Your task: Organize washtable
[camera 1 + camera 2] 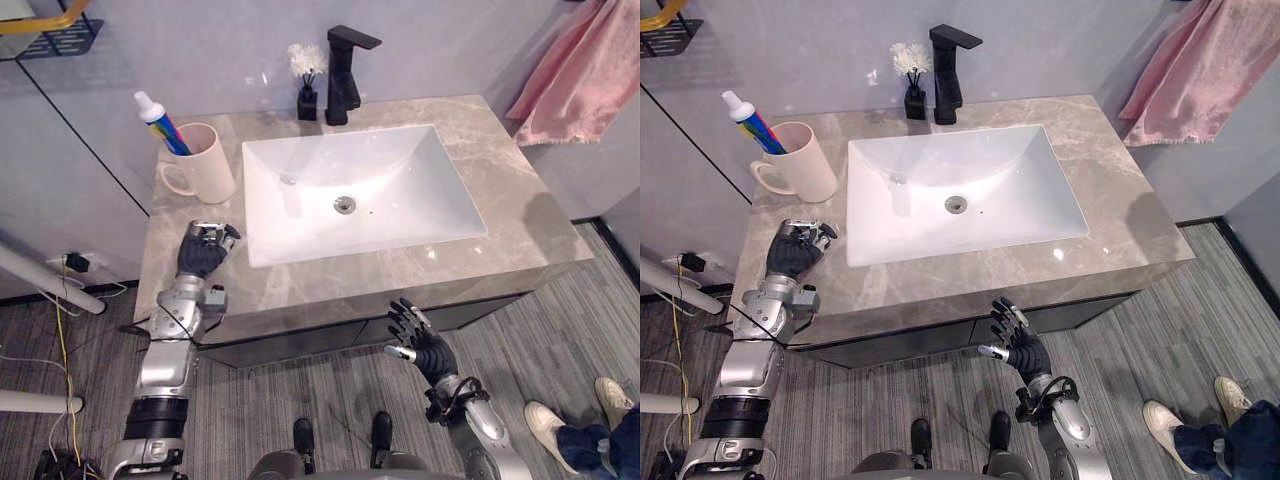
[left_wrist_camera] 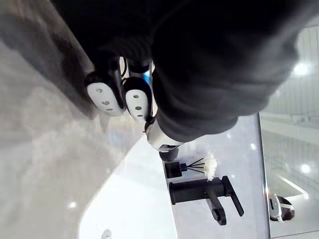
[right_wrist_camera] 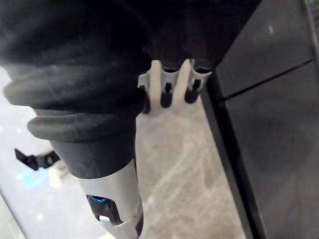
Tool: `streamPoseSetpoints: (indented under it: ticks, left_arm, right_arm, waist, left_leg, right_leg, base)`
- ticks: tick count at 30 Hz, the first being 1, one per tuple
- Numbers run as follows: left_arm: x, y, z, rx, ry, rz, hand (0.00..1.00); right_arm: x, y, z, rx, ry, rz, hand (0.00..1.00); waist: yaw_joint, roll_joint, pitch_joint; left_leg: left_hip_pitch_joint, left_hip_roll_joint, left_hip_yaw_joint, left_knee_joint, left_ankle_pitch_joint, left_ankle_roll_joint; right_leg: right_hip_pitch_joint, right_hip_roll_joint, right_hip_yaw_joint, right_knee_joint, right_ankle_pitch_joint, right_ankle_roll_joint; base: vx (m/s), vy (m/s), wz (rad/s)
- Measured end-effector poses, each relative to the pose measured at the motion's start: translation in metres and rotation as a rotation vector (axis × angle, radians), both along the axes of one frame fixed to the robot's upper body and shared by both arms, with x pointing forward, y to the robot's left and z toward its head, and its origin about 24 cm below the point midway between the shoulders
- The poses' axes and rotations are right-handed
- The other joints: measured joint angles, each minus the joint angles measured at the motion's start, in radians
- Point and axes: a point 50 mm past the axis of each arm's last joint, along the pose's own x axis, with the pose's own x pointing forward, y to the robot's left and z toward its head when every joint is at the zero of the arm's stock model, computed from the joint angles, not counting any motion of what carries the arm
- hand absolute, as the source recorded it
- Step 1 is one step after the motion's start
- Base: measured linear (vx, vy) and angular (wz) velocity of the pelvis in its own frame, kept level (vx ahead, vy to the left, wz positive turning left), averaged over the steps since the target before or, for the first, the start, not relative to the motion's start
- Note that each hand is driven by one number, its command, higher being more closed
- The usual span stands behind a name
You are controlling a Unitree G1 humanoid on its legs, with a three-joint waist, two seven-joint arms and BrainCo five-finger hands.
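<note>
One toothpaste tube point(image 1: 153, 110) slants in the cup point(image 1: 208, 168), cap up-left.

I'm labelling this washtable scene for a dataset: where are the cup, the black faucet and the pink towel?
cup point(image 1: 214, 168): left eye view, on its outer wall.
black faucet point(image 1: 341, 88): left eye view, on its upright column.
pink towel point(image 1: 585, 75): left eye view, on the middle of the hanging cloth.
</note>
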Motion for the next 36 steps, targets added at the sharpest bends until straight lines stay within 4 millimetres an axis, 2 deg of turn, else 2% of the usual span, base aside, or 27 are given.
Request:
streamPoseSetpoints:
  ticks: [5,12,14,17,20,23,29,36]
  left_arm:
    - [0.016,-0.004,0.016,0.012,-0.037,-0.02,1.0]
    - [0.034,0.009,0.037,0.058,-0.073,0.019,1.0]
    - [0.038,0.016,0.045,0.078,-0.08,0.046,1.0]
    - [0.042,0.024,0.057,0.097,-0.102,0.063,1.0]
    - [0.045,0.031,0.07,0.119,-0.132,0.088,1.0]
    - [0.047,0.031,0.076,0.119,-0.148,0.09,1.0]
    - [0.05,0.038,0.094,0.12,-0.192,0.107,1.0]
    - [0.053,0.036,0.112,0.126,-0.247,0.1,1.0]
  right_arm:
    - [0.003,-0.001,0.001,-0.01,-0.003,-0.014,0.0]
    - [0.004,-0.003,-0.001,-0.018,0.01,-0.031,0.0]
    - [0.006,-0.002,0.0,-0.018,0.004,-0.03,0.0]
    - [0.007,-0.002,0.001,-0.018,-0.008,-0.032,0.0]
    - [0.008,-0.003,0.003,-0.02,-0.022,-0.032,0.0]
    - [0.009,-0.003,0.004,-0.021,-0.028,-0.033,0.0]
    - [0.009,-0.003,0.005,-0.021,-0.035,-0.032,0.0]
    - [0.01,-0.002,0.007,-0.02,-0.05,-0.029,0.0]
  waist:
    - [-0.002,-0.001,0.0]
    - [-0.002,-0.012,0.005]
    - [-0.002,-0.026,0.014]
    - [-0.001,-0.041,0.025]
    - [-0.001,-0.044,0.046]
    - [0.0,-0.044,0.048]
    - [-0.001,-0.048,0.09]
    - [0.0,-0.049,0.116]
  left_leg:
    - [-0.036,0.0,0.012,0.006,0.0,0.0]
    - [-0.086,0.0,0.019,0.03,-0.001,0.001]
    - [-0.088,0.001,0.019,0.034,-0.001,0.001]
    - [-0.112,0.004,0.019,0.049,-0.006,-0.003]
    - [-0.126,0.004,0.02,0.059,-0.005,-0.002]
    - [-0.141,0.006,0.02,0.068,-0.005,0.002]
    - [-0.155,0.016,0.022,0.099,-0.02,-0.002]
    - [-0.188,0.023,0.019,0.138,-0.035,0.0]
  right_leg:
    - [-0.032,-0.001,0.013,-0.004,0.011,0.006]
    - [-0.08,-0.002,0.032,-0.004,0.029,0.004]
    - [-0.084,-0.002,0.033,-0.004,0.031,0.002]
    - [-0.099,-0.003,0.032,-0.005,0.034,-0.001]
    - [-0.11,-0.003,0.032,-0.004,0.04,-0.001]
    - [-0.118,-0.002,0.032,-0.004,0.043,-0.003]
    - [-0.12,0.0,0.034,-0.004,0.045,-0.006]
    - [-0.136,0.003,0.03,-0.004,0.047,-0.009]
  base:
    - [0.02,0.002,-0.07]
    - [-0.02,0.0,-0.05]
    - [-0.05,0.0,-0.02]
    - [-0.05,-0.007,0.02]
    - [-0.01,-0.003,0.0]
    - [0.0,0.0,0.0]
    - [0.0,-0.001,-0.01]
    - [0.0,0.0,0.0]
